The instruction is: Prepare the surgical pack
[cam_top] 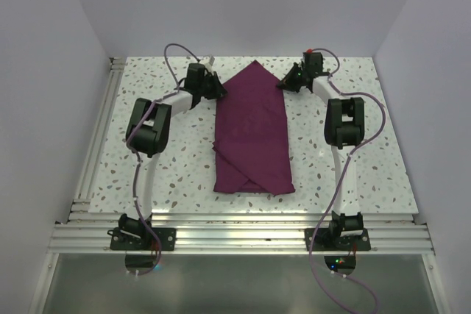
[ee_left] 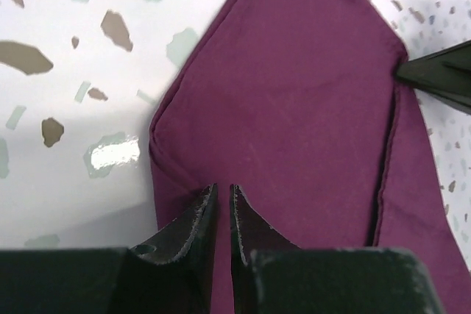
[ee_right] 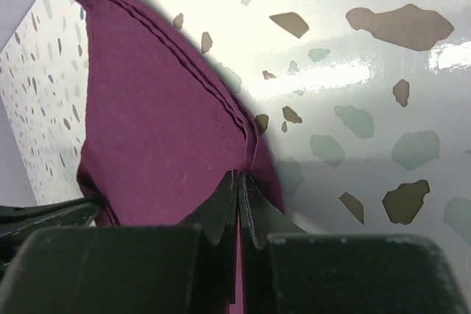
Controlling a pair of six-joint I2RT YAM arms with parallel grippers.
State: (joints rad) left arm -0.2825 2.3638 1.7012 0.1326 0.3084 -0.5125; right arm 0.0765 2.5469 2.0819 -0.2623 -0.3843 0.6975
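The surgical pack (cam_top: 252, 130) is a plum-maroon drape lying in the middle of the table, folded into a long bundle with a pointed far end. My left gripper (cam_top: 221, 92) sits on its far left edge. In the left wrist view the left gripper (ee_left: 223, 190) stands over the pack (ee_left: 294, 93) just behind a folded corner, its jaws drawn in to a thin slit filled with cloth. My right gripper (cam_top: 283, 84) is at the far right edge. In the right wrist view the right gripper (ee_right: 241, 176) is shut, and the layered hem of the pack (ee_right: 154, 123) puckers at its tips.
The speckled white tabletop (cam_top: 353, 108) lies on both sides of the pack. White walls stand close on the left, right and back. An aluminium rail frame (cam_top: 243, 237) runs along the near edge by the arm bases.
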